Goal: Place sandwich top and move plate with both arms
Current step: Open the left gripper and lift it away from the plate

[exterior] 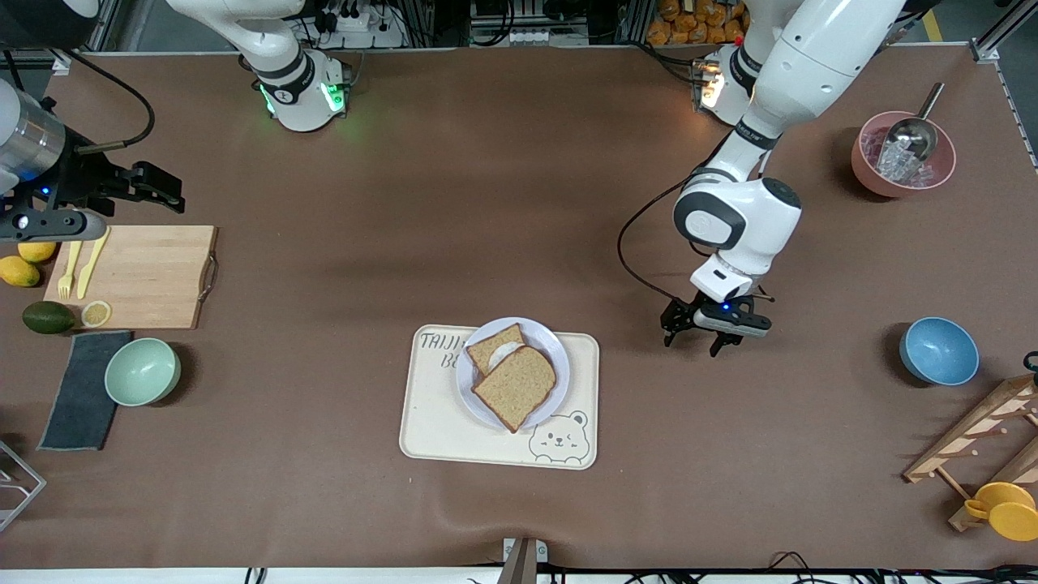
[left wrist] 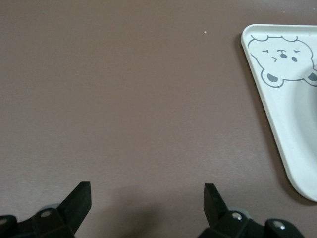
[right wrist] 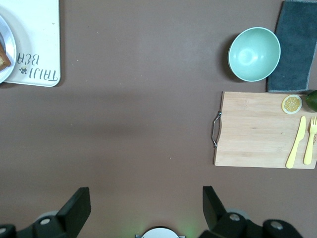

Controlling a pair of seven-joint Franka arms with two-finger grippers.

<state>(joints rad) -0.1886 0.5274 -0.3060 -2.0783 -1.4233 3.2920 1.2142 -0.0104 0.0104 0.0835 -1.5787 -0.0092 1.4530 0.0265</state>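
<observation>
The pale plate sits on the cream bear tray in the middle of the table. On it the sandwich top, a bare speckled slice, lies partly over a second slice with egg, offset toward the front camera. My left gripper hangs open and empty over bare table beside the tray, toward the left arm's end; the left wrist view shows its empty gap and the tray's bear corner. My right gripper is open and empty, raised by the cutting board; its wrist view catches the tray.
A wooden cutting board with yellow cutlery and a lemon slice, a mint bowl and a dark cloth lie toward the right arm's end. A blue bowl, a pink bowl with scoop and a wooden rack stand toward the left arm's end.
</observation>
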